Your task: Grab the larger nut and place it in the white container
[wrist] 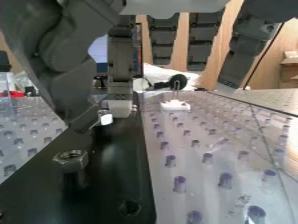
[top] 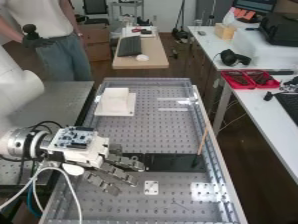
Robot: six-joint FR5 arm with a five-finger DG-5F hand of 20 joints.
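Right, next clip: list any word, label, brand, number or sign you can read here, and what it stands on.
No text can be read.
Fingers: small marks, unreadable.
Circuit board: any print too small.
Keyboard: any print too small.
Nut: no marks I can make out.

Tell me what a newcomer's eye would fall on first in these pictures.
Probably the bulky dark hand, at the left end of the black plate that lies across the perforated bench. Next, perhaps, the shiny metal hex nut, bright against that plate in the wrist view. Then the white container, near the bench's far left corner in the high view.
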